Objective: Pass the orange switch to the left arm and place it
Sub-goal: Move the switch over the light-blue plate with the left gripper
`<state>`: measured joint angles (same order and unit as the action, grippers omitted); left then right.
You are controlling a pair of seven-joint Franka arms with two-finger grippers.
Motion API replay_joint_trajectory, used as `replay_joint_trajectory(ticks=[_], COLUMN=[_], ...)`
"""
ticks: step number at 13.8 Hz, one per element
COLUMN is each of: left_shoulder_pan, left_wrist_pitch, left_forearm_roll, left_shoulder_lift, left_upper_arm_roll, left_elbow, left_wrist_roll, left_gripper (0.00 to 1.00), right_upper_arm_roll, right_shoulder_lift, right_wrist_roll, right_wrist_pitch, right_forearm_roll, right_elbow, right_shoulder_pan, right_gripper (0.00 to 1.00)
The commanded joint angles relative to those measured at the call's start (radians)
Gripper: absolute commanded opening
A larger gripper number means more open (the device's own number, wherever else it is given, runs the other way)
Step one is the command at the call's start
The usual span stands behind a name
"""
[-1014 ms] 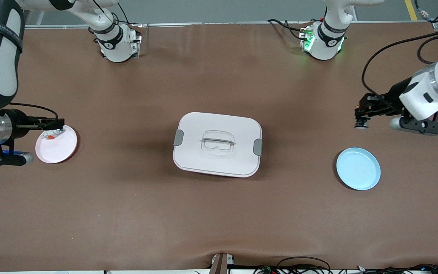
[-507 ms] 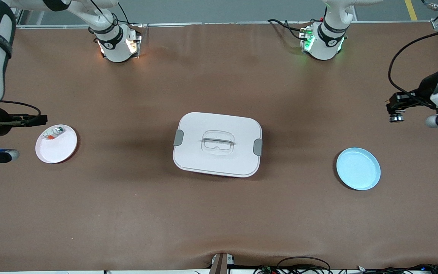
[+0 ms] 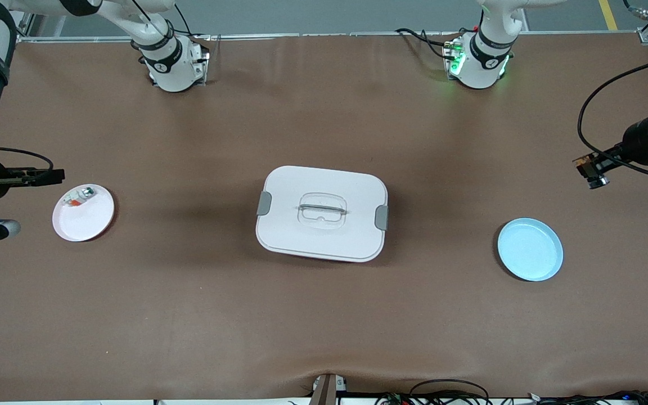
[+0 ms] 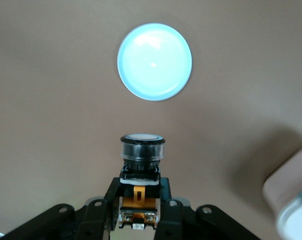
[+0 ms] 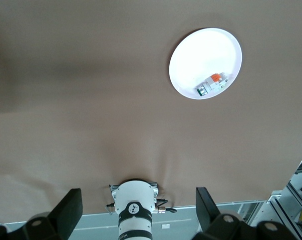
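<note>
Now, the scene runs from the right arm's end of the bench to the left arm's end.

Right hand (image 3: pixel 48 176): in the air just beside the white plate, at the right arm's end of the bench; fingers (image 5: pixel 70 209) spread wide apart, nothing between them.

White plate (image 3: pixel 90 218): on the bench, carrying a small whitish-green part (image 3: pixel 78 197) with a red bit near its rim.

Box (image 3: pixel 322 212): white, lidded, grey clips at both ends, recessed handle on top; sits mid-bench, well apart from both plates.

Blue plate (image 3: pixel 530 249): on the bench toward the left arm's end, nothing on it.

Left hand (image 3: pixel 593 169): up in the air over bare bench at the left arm's end, not over the blue plate; fingers (image 4: pixel 112 202) clamped on the orange switch.

Orange switch (image 4: pixel 142 165): gripped by its black body, round cap sticking out past the fingertips, orange showing between the fingers in the left wrist view.

Bench (image 3: pixel 324 315): brown covering, cables along its lower edge.
</note>
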<state>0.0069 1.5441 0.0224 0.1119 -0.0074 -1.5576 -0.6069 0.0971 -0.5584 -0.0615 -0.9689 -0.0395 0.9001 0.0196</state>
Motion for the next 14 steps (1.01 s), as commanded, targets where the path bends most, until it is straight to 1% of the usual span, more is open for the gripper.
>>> replay_joint_trajectory(ticks=[1, 3, 4, 7, 8, 9, 12, 14], left_shoulder_pan=[-0.001, -0.002, -0.002, 0.001, 0.001, 0.002, 0.025, 0.042], left_wrist_pitch=[0.094, 0.172, 0.204, 0.281, 0.315, 0.35, 0.482, 0.546], left_forearm_roll=[-0.012, -0.015, -0.018, -0.022, -0.024, -0.024, -0.058, -0.068], left_shoulder_lift=[-0.014, -0.017, -0.017, -0.018, -0.017, -0.015, -0.008, 0.018], left_upper_arm_roll=[-0.005, -0.009, -0.009, -0.008, -0.006, -0.006, -0.006, -0.006], left_elbow=[-0.051, -0.096, -0.117, -0.202, -0.234, -0.261, -0.349, -0.381], left_wrist_roll=[-0.28, -0.51, -0.577, -0.629, -0.64, -0.657, -0.701, -0.717], left_gripper=[0.0, 0.0, 0.0, 0.0, 0.0, 0.0, 0.0, 0.0], right_upper_arm_roll=[-0.013, -0.008, -0.014, -0.008, -0.008, -0.01, -0.011, -0.013], right_shoulder_lift=[0.055, 0.067, 0.09, 0.133, 0.144, 0.155, 0.161, 0.163], right_wrist_roll=[0.005, 0.008, 0.008, 0.009, 0.008, 0.006, 0.008, 0.008], right_wrist_pitch=[0.006, 0.004, 0.006, 0.024, 0.032, 0.033, 0.029, 0.026], right_forearm_roll=[-0.005, -0.011, -0.007, 0.003, 0.021, 0.006, 0.013, 0.021], right_elbow=[0.013, 0.011, 0.013, 0.014, 0.014, 0.017, 0.019, 0.019], right_shoulder_pan=[-0.003, 0.008, 0.003, -0.004, -0.012, -0.003, 0.005, 0.009], right_gripper=[1.0, 1.0, 1.0, 1.0, 1.0, 1.0, 1.0, 1.0])
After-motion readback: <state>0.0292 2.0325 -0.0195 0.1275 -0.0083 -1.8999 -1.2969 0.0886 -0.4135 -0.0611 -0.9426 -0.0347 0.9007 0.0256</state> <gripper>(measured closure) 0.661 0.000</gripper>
